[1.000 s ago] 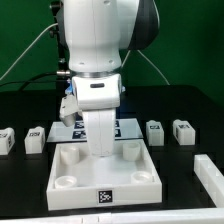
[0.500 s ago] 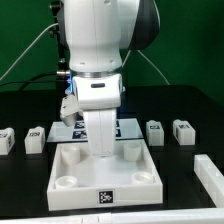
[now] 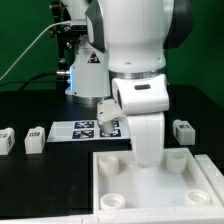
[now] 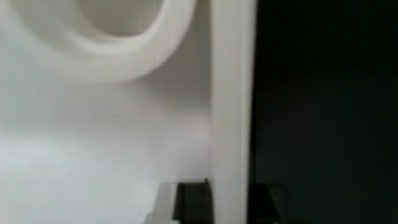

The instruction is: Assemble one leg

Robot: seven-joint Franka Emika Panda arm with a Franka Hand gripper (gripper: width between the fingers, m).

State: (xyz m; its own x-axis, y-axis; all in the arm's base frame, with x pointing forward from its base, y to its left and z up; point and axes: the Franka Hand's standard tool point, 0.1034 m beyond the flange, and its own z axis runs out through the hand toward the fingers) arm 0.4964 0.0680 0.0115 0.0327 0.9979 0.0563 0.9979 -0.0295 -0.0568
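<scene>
My gripper is down at the far edge of the large white panel, between two round corner sockets. In the wrist view the panel's edge wall runs between my two dark fingertips, so the gripper is shut on that edge. One socket shows beside it. Small white legs with tags stand on the black table: two at the exterior view's left and one at the right. None is held.
The marker board lies flat behind the panel, left of my arm. A green backdrop and cables are behind. The panel reaches the exterior view's lower and right borders.
My arm and the white panel have both shifted toward the exterior view's right and nearer the camera. The legs at the left have not moved.
</scene>
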